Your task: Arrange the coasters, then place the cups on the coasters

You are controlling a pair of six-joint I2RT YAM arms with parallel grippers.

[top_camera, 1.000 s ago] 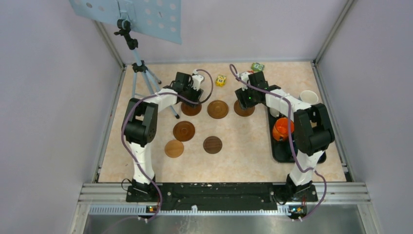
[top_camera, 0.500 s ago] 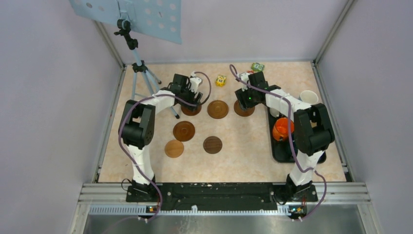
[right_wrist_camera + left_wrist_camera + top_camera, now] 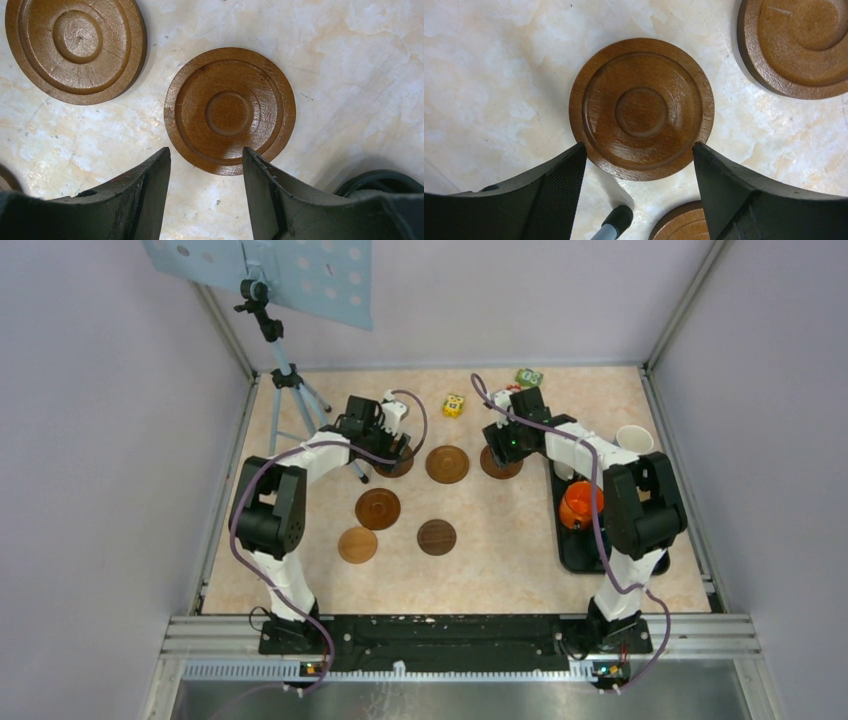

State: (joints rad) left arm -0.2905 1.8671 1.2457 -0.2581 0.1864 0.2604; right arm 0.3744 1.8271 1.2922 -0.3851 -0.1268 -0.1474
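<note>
Overhead only — orange cup (image 3: pixel 579 504), wrist only — coaster (image 3: pixel 641 109) grooves

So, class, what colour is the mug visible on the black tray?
Orange; the mug shows best in the top external view.

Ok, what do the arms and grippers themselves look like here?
Both the left arm and right arm have white links with black joints, a purple cable trailing along each. Left gripper and right gripper carry black, curved, tapering fingers.

Coasters flat, cups at right
Six brown coasters (image 3: pixel 447 464) lie mid-frame; orange cup (image 3: pixel 580 505) and white cup (image 3: pixel 634 440) sit at right.
</note>
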